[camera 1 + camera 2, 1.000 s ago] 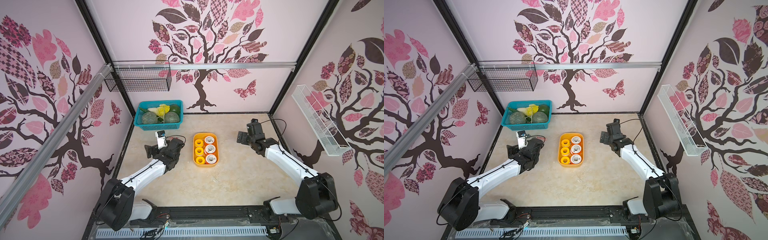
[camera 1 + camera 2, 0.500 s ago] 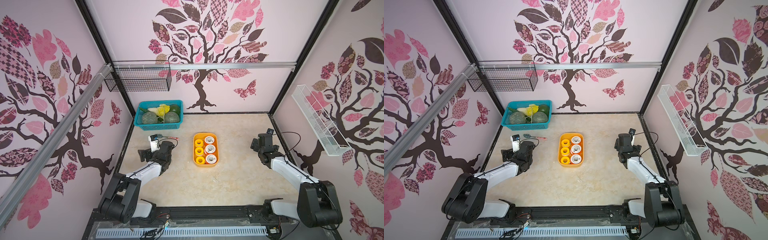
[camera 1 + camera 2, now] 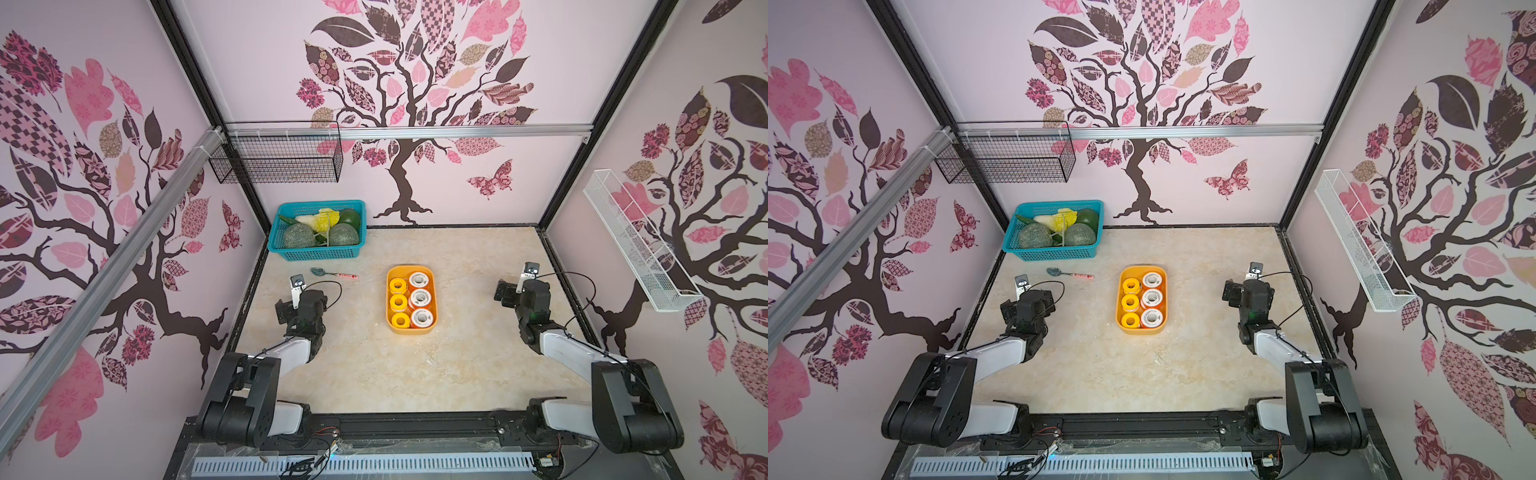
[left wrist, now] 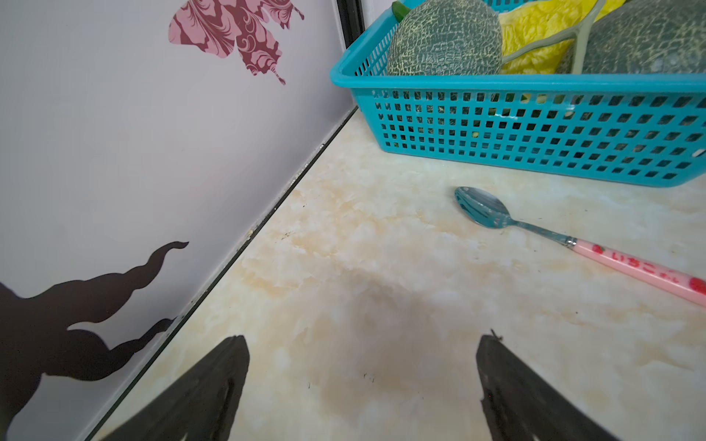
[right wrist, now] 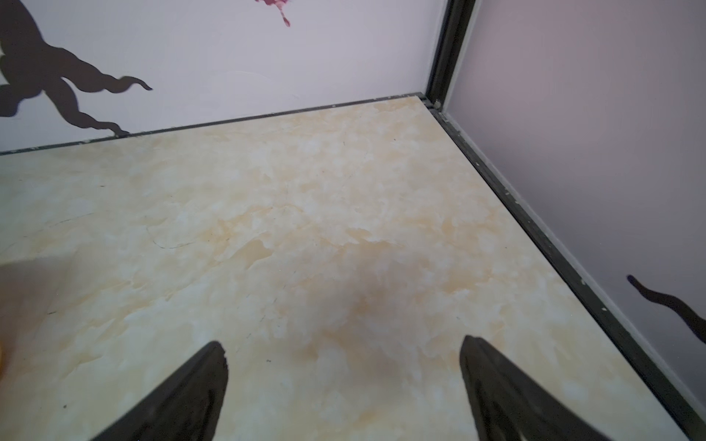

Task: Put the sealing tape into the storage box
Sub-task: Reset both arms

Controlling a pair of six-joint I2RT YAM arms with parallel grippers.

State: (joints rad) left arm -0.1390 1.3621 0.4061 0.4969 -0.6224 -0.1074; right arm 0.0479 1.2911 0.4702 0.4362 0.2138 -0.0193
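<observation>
- Well, the left gripper (image 4: 363,343) has its two dark fingers spread wide, with nothing between them but bare table (image 4: 382,267).
- It hangs low over the tabletop close to the left wall, aimed at the far left corner. A pink-handled spoon (image 4: 482,209) lies just ahead of it and a little to one side. Past the spoon, a teal basket (image 4: 535,130) holds netted melons (image 4: 445,38).
- The left arm (image 3: 293,353) is folded in tight. Its black shoulder block sits at the near edge, the white forearm slopes forward and down, and the wrist bends over to point the fingers down and ahead.
- The right gripper (image 5: 344,341) is just as wide open and just as empty, low over bare marble-patterned tabletop and facing the far right corner.
- The right arm (image 3: 573,347) mirrors its partner. Its shoulder sits at the near right, the white forearm angles forward and slightly inward, and the wrist is cocked forward.
- Midway between the two arms, well apart from both grippers, sits the yellow-orange box (image 3: 410,331).
- The tape spools (image 3: 419,298) lie flat inside it in two rows of three, plain yellow on the left arm's side and white-faced with orange rims on the right arm's side.
- Whether more spools lie beneath those six, I cannot tell.
</observation>
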